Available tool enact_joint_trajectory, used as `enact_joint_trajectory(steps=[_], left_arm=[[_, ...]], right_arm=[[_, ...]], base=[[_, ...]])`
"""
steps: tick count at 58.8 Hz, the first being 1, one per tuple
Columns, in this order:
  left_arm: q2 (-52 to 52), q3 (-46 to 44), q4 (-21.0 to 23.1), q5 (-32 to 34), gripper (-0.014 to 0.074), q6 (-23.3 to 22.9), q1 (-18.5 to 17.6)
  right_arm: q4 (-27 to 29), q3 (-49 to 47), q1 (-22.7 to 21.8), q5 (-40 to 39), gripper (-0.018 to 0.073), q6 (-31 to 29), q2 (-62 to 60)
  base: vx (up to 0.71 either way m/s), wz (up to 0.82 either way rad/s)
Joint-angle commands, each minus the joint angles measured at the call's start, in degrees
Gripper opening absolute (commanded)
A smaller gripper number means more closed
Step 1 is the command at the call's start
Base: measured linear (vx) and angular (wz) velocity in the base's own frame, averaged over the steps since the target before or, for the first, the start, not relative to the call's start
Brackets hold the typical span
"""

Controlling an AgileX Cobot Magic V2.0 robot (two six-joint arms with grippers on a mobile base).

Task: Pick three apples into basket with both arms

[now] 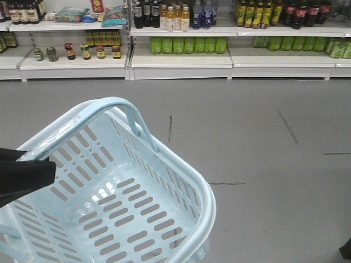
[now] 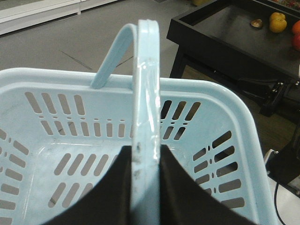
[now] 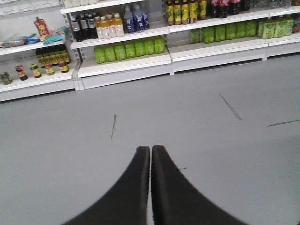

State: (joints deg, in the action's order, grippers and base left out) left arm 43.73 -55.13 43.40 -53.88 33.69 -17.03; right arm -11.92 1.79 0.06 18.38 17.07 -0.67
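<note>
The pale blue basket (image 1: 164, 181) hangs tilted at the lower left of the front view, and its slotted inside holds nothing. My left gripper (image 2: 146, 152) is shut on the basket's loop handle (image 2: 147, 70), one black finger on each side of the bar. In the front view the left gripper (image 1: 48, 164) is a dark shape at the left edge. My right gripper (image 3: 150, 151) is shut on nothing, over bare grey floor. A red round fruit (image 2: 296, 41) is cut off by the frame edge; I cannot tell if it is an apple.
White shelves (image 1: 181, 57) with bottles, cans and jars run along the far wall. A black display stand (image 2: 225, 33) to the right of the basket carries an orange fruit (image 2: 277, 22). Grey floor (image 1: 263, 137) lies between me and the shelves.
</note>
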Motion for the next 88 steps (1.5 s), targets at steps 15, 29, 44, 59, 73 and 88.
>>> enact_joint_trajectory(steps=[15, 29, 44, 59, 73, 88], left_arm=[[-0.14, -1.47, 3.73, 3.70, -0.0006, -0.14, -0.19], [-0.14, -1.47, 3.73, 3.70, -0.0006, -0.14, -0.19], [-0.14, -1.47, 3.73, 3.70, -0.0006, -0.14, -0.19], [-0.14, -1.47, 3.73, 3.70, -0.0006, -0.14, -0.19], [-0.14, -1.47, 3.73, 3.70, -0.0006, -0.14, -0.19], [-0.14, -1.47, 3.73, 3.70, -0.0006, -0.14, -0.19]], right_arm=[[-0.96, 0.51, -0.18, -4.16, -0.0005, 0.01, -0.09], [-0.96, 0.51, -0.18, -4.16, -0.0005, 0.01, -0.09], [-0.96, 0.51, -0.18, -4.16, -0.0005, 0.01, -0.09], [-0.96, 0.51, -0.18, -4.16, -0.0005, 0.01, -0.09], [-0.96, 0.51, -0.18, -4.16, -0.0005, 0.01, -0.09], [-0.96, 0.51, -0.18, -4.16, -0.0005, 0.01, -0.09]], base=[[0.24, -0.45], [0.19, -0.60], [0.16, -0.62], [0.15, -0.60], [0.15, -0.57], [0.14, -0.56]])
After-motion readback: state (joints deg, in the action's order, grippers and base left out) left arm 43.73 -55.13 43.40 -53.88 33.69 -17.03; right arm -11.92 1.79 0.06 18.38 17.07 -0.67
